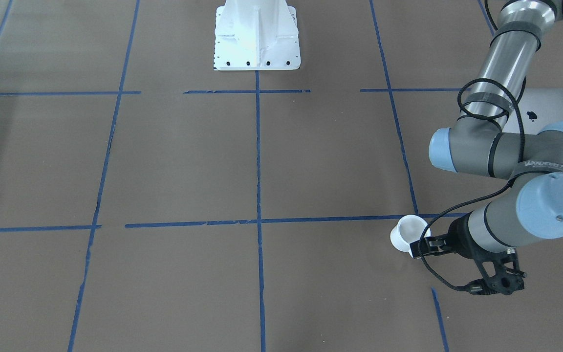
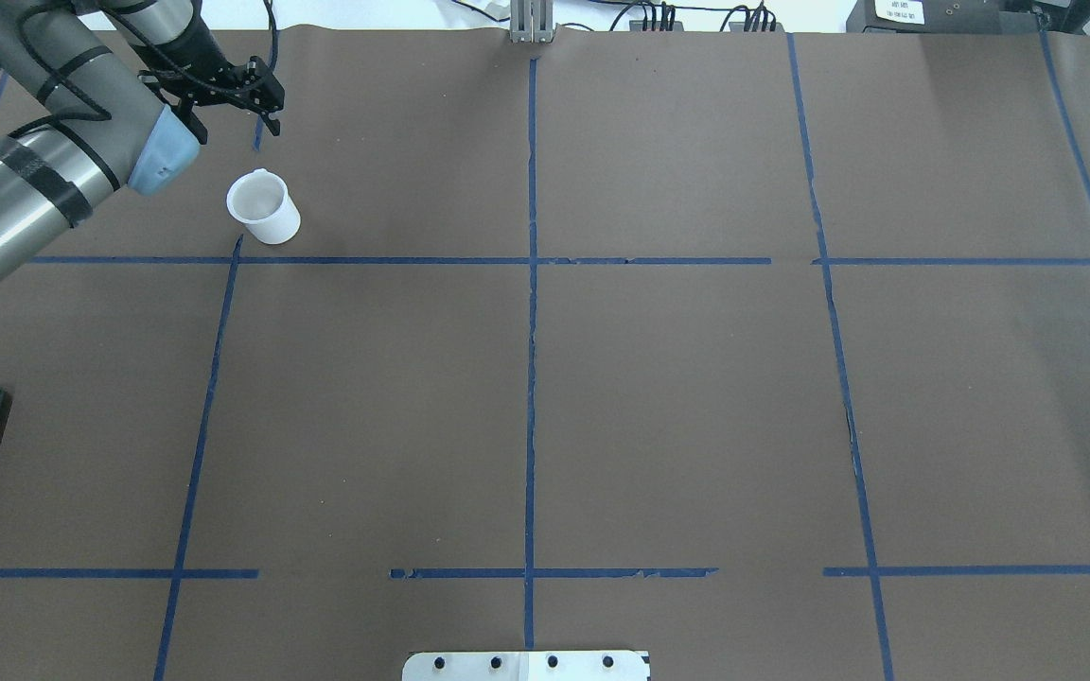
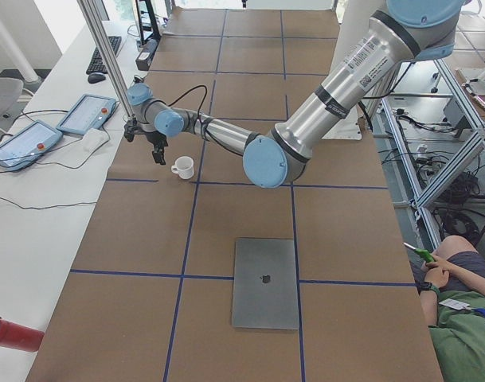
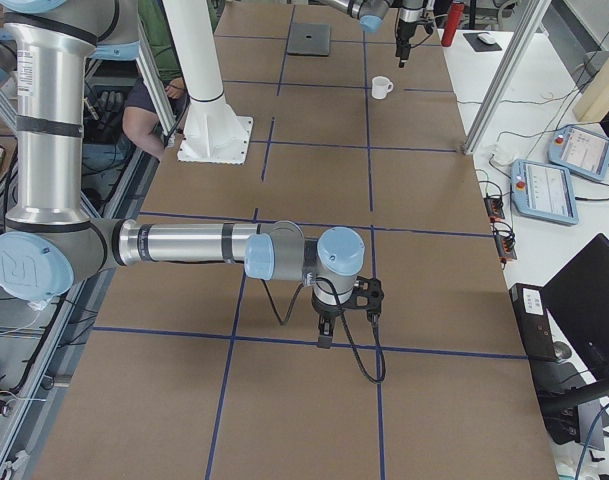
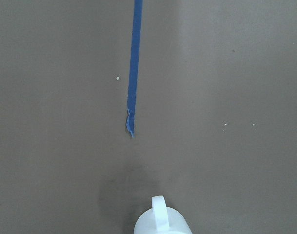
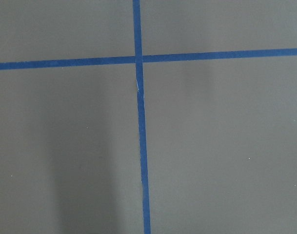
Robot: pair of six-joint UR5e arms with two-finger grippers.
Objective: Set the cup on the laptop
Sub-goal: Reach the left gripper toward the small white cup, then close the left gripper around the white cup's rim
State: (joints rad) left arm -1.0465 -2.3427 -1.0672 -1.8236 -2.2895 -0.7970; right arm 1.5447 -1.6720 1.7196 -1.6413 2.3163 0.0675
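The white cup (image 2: 264,208) stands upright on the brown table, handle towards the far edge. It also shows in the front view (image 1: 405,231), the left side view (image 3: 182,167) and, as a handle and rim, at the bottom of the left wrist view (image 5: 161,220). My left gripper (image 2: 275,123) hovers just beyond the cup, above the table, apart from it; its fingers look open and empty. The silver-grey laptop (image 3: 264,282) lies closed and flat nearer my base, partly behind my left arm in the front view (image 1: 550,107). My right gripper (image 4: 324,338) points down over bare table far from both; it is empty, but I cannot tell whether it is open or closed.
The white robot pedestal (image 1: 257,36) stands at the table's near middle. Blue tape lines (image 2: 531,284) grid the brown surface. Teach pendants (image 3: 87,114) lie on a side desk beyond the table edge. A seated person (image 3: 465,318) is beside the table.
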